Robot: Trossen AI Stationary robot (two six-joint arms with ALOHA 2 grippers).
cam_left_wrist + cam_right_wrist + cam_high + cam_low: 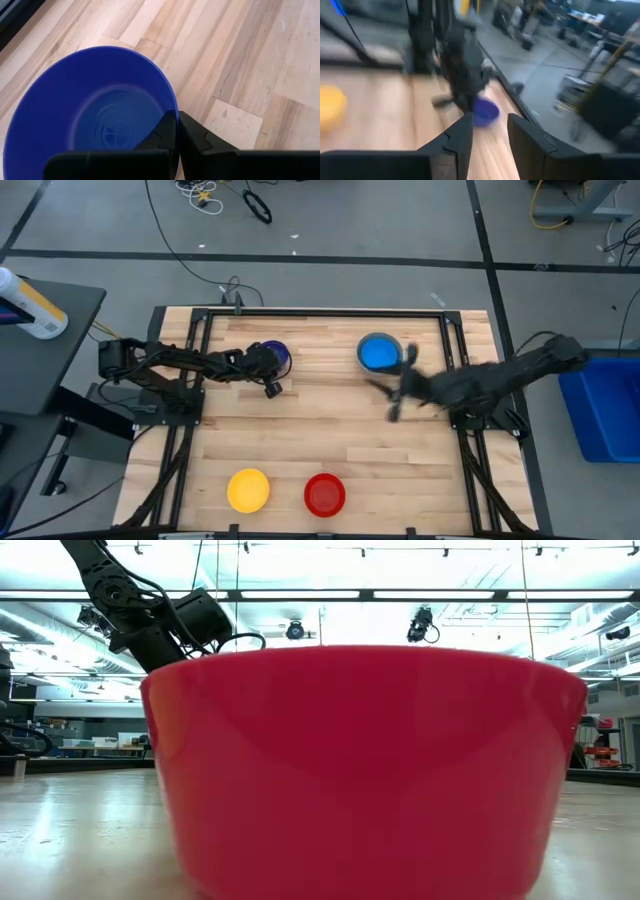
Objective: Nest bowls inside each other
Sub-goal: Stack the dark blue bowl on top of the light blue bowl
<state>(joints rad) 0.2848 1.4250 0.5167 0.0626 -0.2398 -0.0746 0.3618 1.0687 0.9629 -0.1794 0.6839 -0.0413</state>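
Note:
My left gripper (272, 388) (177, 117) is shut on the dark blue bowl (270, 358) (95, 115) at the table's far left. At the far middle, the light blue bowl (378, 353) sits inside the grey bowl (407, 352), whose rim shows around it. My right gripper (386, 398) (490, 120), blurred, hangs open just on the near side of that pair with nothing between its fingers. Near the front edge the yellow bowl (248, 490) and the red bowl (324, 494) stand on their bases; the red bowl (370, 770) fills the low view. My left gripper pinches the dark blue bowl's rim (175, 102) on the side nearest the gripper, one finger (167, 132) inside the bowl and the other (195, 137) outside its wall. The fingers slant down from the table's left. Whether the bowl's base is on the table, I cannot tell.
Bare wooden table lies between the far bowls and the near pair. Black frame rails (300, 313) run along the table's edges. A blue bin (605, 405) stands off the table's right side.

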